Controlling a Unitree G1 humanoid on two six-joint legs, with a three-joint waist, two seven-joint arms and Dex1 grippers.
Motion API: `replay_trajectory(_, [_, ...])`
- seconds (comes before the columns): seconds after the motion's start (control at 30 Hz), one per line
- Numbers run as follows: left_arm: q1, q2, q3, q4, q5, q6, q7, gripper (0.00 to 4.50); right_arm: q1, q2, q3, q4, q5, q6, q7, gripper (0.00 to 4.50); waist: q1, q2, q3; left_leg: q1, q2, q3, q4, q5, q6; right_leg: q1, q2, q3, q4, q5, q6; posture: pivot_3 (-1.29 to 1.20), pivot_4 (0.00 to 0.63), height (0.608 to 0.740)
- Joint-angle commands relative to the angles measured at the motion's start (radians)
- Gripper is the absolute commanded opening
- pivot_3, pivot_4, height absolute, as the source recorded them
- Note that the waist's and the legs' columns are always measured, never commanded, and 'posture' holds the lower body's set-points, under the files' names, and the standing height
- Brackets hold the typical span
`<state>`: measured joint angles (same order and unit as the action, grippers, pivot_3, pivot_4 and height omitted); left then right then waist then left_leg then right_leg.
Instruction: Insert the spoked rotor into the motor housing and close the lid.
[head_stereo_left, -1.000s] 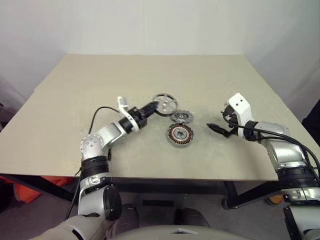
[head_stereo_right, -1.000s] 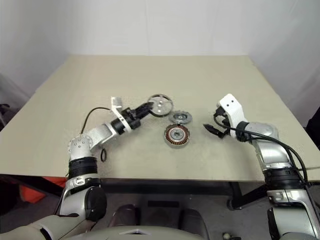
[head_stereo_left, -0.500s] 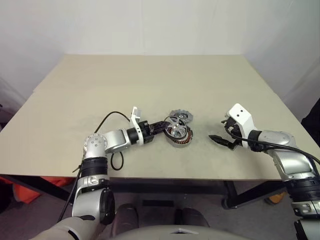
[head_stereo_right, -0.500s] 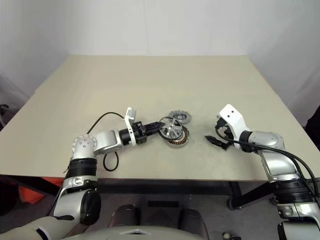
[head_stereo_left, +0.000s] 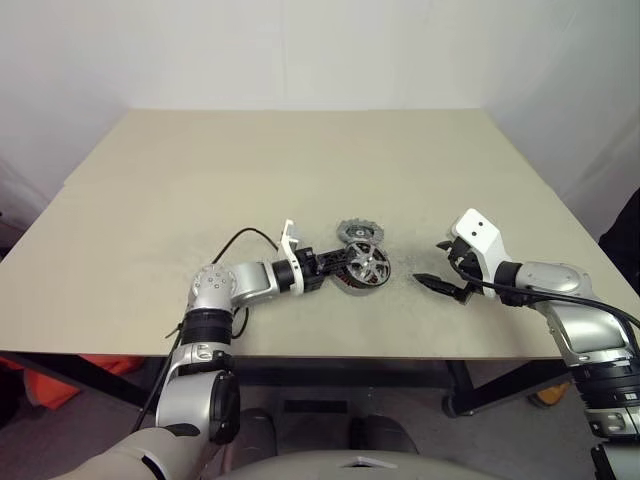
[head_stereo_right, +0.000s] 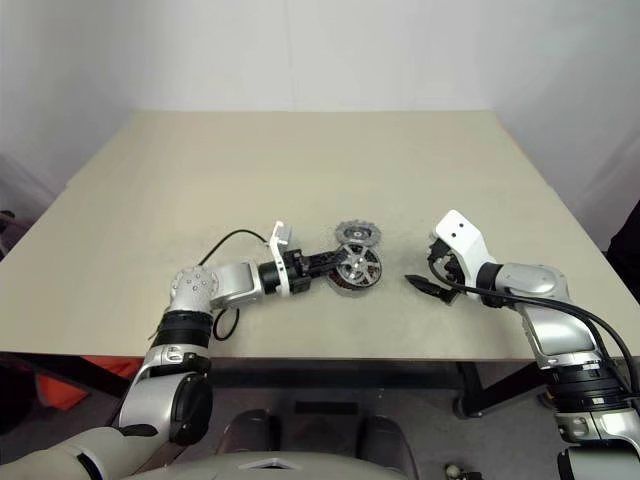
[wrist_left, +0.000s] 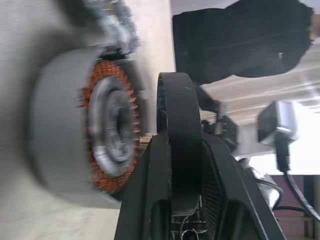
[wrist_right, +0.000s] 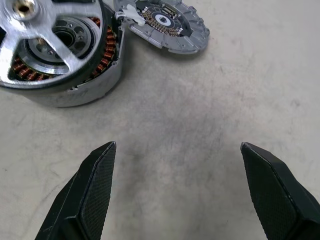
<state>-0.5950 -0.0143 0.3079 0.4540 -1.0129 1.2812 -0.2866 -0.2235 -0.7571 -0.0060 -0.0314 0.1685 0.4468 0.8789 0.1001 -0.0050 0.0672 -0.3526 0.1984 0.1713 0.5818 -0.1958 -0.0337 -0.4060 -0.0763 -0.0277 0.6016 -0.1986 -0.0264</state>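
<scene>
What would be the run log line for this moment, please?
left tool: shut on spoked rotor | rotor over motor housing | lid beside | right tool: open

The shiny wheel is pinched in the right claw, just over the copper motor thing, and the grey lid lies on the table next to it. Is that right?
Not quite: the left claw pinches the shiny wheel, as the left eye view shows. The right claw is open and holds nothing. The wheel is over the copper motor thing, and the grey lid lies beside it.

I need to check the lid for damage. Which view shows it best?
The right wrist view: the lid lies flat, face up, ribs and hub clear, beside the housing. The eye views show it small, behind the housing. The left wrist view catches only a blurred edge.
</scene>
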Motion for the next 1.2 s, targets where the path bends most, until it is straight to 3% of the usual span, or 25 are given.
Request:
replay_trajectory(0.03, [-0.032, -0.007, -0.01, 0.006, 0.018, -0.02, -0.041, 0.43, -0.001, -0.013, -0.036, -0.047, 0.023, -0.009, 0.002, 4.5, 0.001, 0.0, 0.0, 0.0, 0.0, 0.0, 0.0, 0.0, 0.0, 0.0, 0.0, 0.0, 0.0, 0.0, 0.0, 0.0, 0.0, 0.74])
replay_trajectory(1.2, [-0.044, -0.021, -0.007, 0.088, 0.149, -0.099, -0.12, 0.43, 0.034, -0.021, -0.059, -0.11, 0.096, -0.001, 0.049, 4.5, 0.002, 0.0, 0.0, 0.001, 0.002, 0.0, 0.0, 0.0, 0.0, 0.001, -0.001, 0.0, 0.0, 0.0, 0.0, 0.0, 0.0, 0.74])
